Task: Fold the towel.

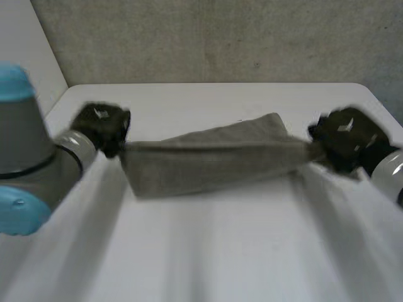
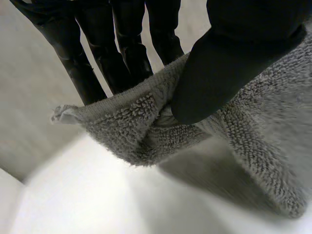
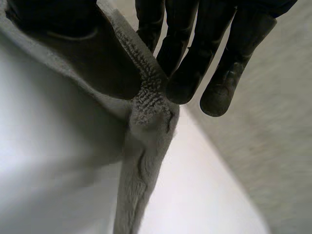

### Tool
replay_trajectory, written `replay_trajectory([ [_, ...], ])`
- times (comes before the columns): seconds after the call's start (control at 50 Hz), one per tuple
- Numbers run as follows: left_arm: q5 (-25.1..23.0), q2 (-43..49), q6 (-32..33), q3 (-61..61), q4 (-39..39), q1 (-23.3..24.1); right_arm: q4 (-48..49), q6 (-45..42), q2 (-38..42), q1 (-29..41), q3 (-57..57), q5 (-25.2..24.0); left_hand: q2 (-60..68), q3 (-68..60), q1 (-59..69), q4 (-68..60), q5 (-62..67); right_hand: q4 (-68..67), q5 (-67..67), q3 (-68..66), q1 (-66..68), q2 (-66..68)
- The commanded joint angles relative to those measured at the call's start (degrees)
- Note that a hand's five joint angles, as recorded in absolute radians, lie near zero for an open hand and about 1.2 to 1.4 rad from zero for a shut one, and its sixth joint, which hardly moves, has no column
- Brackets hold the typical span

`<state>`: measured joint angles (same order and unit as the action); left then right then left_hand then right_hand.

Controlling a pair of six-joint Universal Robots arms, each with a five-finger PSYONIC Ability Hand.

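The left robot hand (image 1: pixel 101 126) and right robot hand (image 1: pixel 345 139) each pinch 1 end of the towel (image 1: pixel 208 160), holding it taut over the tabletop (image 1: pixel 220 251), likely so the fold lands square.

The white table (image 1: pixel 208 251) has a smooth, matte top with a straight far edge and rounded far corners. A speckled grey wall (image 1: pixel 220 38) rises just behind it. A grey terry towel (image 1: pixel 214 160) stretches across the middle of the table, from near its left side to near its right. In the left wrist view the end of the towel hangs clear of the tabletop, with a dark shadow on the white surface beneath it. Whether the towel's lower edge touches the table at mid-span cannot be told from the head view.
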<state>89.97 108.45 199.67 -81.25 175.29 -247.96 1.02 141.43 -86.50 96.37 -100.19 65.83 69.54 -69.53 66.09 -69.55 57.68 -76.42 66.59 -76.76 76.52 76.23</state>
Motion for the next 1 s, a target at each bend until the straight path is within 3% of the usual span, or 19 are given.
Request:
replay_trajectory([
  [0.02, 0.1, -16.8, -2.4, -1.5, 1.2, 0.6, -15.1, 3.2, -8.6, -0.7, 12.4, -0.9, 10.5, -10.5, 13.9, -10.4, 12.3, -3.6, 3.4, -3.2, 3.5, 3.8],
  [0.06, -0.1, -19.8, -2.7, -1.5, 1.2, 0.6, -23.8, 2.9, -10.0, -0.8, 20.4, -2.0, 10.5, -10.5, 13.9, -10.4, 12.3, -3.6, 3.4, -3.2, 3.5, 3.8],
  [0.12, -0.2, -23.5, -2.7, -1.6, 1.0, 0.6, -28.6, 2.4, -10.1, -0.8, 24.8, -2.8, 10.5, -10.5, 13.9, -10.4, 12.3, -3.6, 3.4, -3.2, 3.5, 3.8],
  [0.2, -0.2, -22.2, -2.3, -2.8, 0.6, 0.7, -37.3, -2.1, -7.6, -0.8, 30.6, -4.3, 10.5, -10.5, 13.9, -10.4, 12.3, -3.6, 3.4, -3.2, 3.5, 3.8],
  [0.22, -0.2, -20.4, -2.3, -3.6, 0.4, 0.6, -37.3, -2.1, -7.5, -0.8, 30.6, -4.3, 10.5, -10.5, 13.9, -10.4, 12.3, -3.6, 3.4, -3.2, 3.5, 3.8],
  [0.26, -0.2, -17.6, -2.1, -4.4, 0.0, 0.6, -43.8, -12.1, 1.0, -1.8, 30.8, -3.3, 10.5, -10.5, 13.9, -10.4, 12.3, -3.6, 3.4, -3.2, 3.5, 3.8],
  [0.4, 0.6, -2.6, 3.3, -4.0, -0.6, 0.6, -45.5, -17.0, 13.3, 0.7, 32.6, -1.5, 10.5, -10.5, 13.9, -10.4, 12.3, -3.6, 3.4, -3.2, 3.5, 3.8],
  [0.54, 4.2, 11.8, 7.9, 11.9, 0.1, 1.1, -39.8, -16.2, 24.7, 5.4, 42.7, 4.6, 10.5, -10.5, 13.9, -10.4, 12.3, -3.6, 3.4, -3.2, 3.5, 3.8],
  [0.58, 5.9, 13.5, 7.7, 17.2, 1.1, 1.1, -29.6, -14.2, 27.9, 7.4, 50.4, 8.6, 10.5, -10.5, 13.9, -10.4, 12.3, -3.6, 3.4, -3.2, 3.5, 3.8],
  [0.6, 7.3, 14.1, 7.5, 22.5, 3.1, 1.2, -29.6, -14.2, 27.9, 7.4, 50.4, 8.6, 10.5, -10.5, 13.9, -10.4, 12.3, -3.6, 3.4, -3.2, 3.5, 3.8],
  [0.64, 8.1, 14.1, 7.2, 26.8, 6.6, 1.2, -13.7, -11.0, 27.6, 9.1, 55.4, 13.3, 10.5, -10.5, 13.9, -10.4, 12.3, -3.6, 3.4, -3.2, 3.5, 3.8],
  [0.66, 8.3, 14.1, 6.7, 29.8, 11.6, 1.2, -13.6, -11.0, 27.6, 9.1, 55.4, 13.3, 10.5, -10.5, 13.9, -10.4, 12.3, -3.6, 3.4, -3.2, 3.5, 3.8],
  [0.68, 8.3, 13.5, 5.9, 30.5, 18.1, 1.3, -4.3, -8.6, 26.9, 9.6, 55.3, 14.5, 10.5, -10.5, 13.9, -10.4, 12.3, -3.6, 3.4, -3.2, 3.5, 3.8],
  [0.7, 8.3, 13.5, 5.9, 30.5, 18.2, 1.3, -4.2, -8.5, 26.9, 9.6, 55.3, 14.5, 10.5, -10.5, 13.9, -10.4, 12.3, -3.6, 3.4, -3.2, 3.5, 3.8],
  [0.74, 8.6, 8.6, 4.8, 28.8, 31.9, 1.4, 10.3, -3.3, 21.2, 9.5, 50.4, 14.5, 10.5, -10.5, 13.9, -10.4, 12.3, -3.6, 3.4, -3.2, 3.5, 3.8],
  [0.82, 8.3, 3.5, 4.8, 22.7, 39.1, 1.6, 12.4, -1.2, 14.0, 8.7, 45.3, 11.0, 10.5, -10.5, 13.9, -10.4, 12.3, -3.6, 3.4, -3.2, 3.5, 3.8],
  [0.86, 8.2, 1.7, 4.8, 19.5, 39.6, 1.5, 7.4, -0.9, 14.3, 8.1, 43.0, 8.2, 10.5, -10.5, 13.9, -10.4, 12.3, -3.6, 3.4, -3.2, 3.5, 3.8],
  [1.0, 8.3, 0.6, 4.3, 5.1, 36.9, 0.6, -8.7, -1.5, 16.2, 8.7, 37.9, 5.6, 10.5, -10.5, 13.9, -10.4, 12.3, -3.6, 3.4, -3.2, 3.5, 3.8],
])
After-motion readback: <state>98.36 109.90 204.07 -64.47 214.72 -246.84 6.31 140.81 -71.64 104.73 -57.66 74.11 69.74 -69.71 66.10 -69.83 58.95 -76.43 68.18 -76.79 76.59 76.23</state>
